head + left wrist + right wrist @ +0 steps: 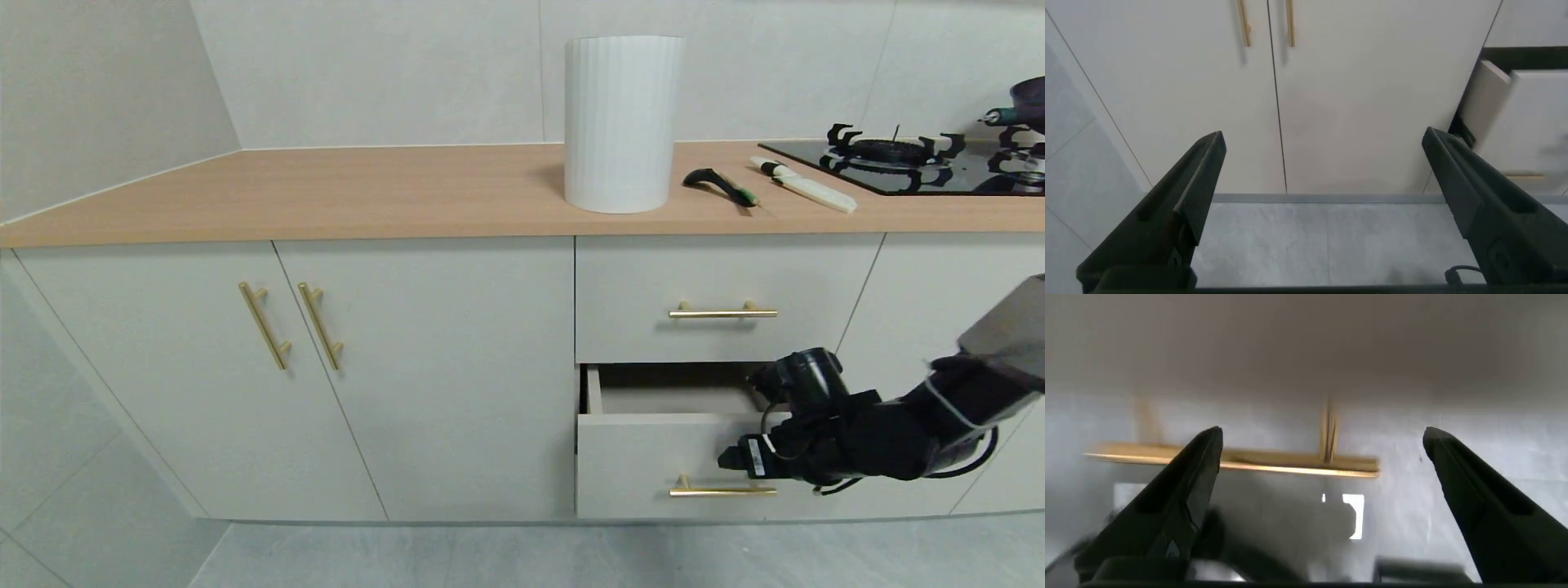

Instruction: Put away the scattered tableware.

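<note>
Arm (939, 412) held low; right gripper (1323, 441) spread before drawer handle (1233, 461).

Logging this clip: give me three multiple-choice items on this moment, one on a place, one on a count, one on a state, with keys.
1. Where does the peeler lie? A) on the floor B) on the counter, between the white canister and the knife C) on the hob
2. How many gold handles are on the cabinet fronts? A) two B) three C) four
3. The lower drawer is: A) pulled partly out B) shut C) removed
Key: 1 B, it lies beside the canister; 2 C, two upright, two level; 3 A, a dark gap shows behind its front.
</note>
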{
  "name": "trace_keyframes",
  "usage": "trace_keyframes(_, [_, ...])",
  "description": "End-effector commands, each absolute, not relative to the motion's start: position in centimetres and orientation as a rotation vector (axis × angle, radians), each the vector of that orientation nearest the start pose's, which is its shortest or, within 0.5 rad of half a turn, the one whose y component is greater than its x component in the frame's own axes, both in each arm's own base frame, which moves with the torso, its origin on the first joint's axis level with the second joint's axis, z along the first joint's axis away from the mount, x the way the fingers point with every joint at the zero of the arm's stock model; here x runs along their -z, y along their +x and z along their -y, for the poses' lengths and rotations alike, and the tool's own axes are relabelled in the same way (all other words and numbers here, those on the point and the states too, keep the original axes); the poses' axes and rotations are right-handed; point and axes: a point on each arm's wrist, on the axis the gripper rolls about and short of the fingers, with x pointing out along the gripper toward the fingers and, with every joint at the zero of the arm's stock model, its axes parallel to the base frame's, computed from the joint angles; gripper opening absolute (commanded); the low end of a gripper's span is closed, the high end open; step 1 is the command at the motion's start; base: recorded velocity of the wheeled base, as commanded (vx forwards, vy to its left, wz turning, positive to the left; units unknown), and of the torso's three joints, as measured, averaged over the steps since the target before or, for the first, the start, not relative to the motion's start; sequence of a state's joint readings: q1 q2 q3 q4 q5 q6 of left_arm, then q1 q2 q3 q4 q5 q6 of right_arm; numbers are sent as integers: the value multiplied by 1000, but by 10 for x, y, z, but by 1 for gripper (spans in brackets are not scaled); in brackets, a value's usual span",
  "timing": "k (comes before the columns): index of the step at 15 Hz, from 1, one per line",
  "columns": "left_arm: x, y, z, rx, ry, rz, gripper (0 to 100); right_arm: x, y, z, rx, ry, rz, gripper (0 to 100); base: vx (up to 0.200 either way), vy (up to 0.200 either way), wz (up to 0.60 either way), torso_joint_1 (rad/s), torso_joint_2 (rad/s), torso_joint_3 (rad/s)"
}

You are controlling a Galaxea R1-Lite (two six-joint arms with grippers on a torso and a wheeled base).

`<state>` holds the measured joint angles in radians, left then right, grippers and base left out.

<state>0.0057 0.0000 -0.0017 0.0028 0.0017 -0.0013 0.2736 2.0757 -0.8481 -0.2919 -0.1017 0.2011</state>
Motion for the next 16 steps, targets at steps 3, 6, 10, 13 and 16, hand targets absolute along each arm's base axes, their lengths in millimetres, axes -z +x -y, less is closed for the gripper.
trace_keyframes(3, [-76, -23, 0, -8, -2, -3, 100, -167, 256, -77, -141, 64, -672, 100, 0, 0, 0, 0, 0, 0])
trace_keyframes(6, [-76, -23, 0, -8, -2, -3, 100, -153, 265, -84, -150, 61, -689, 100, 0, 0, 0, 0, 0, 0])
trace_keyframes(10, [-76, -23, 0, -8, -2, -3, 100, -106, 293, -94, -112, 40, -696, 100, 0, 0, 0, 0, 0, 0])
trace_keyframes(13, [-76, -23, 0, -8, -2, -3, 100, -82, 308, -104, -102, 60, -608, 100, 0, 0, 0, 0, 0, 0])
trace_keyframes(16, [-76, -23, 0, -8, -2, -3, 100, -62, 315, -107, -89, 61, -582, 100, 0, 0, 0, 0, 0, 0])
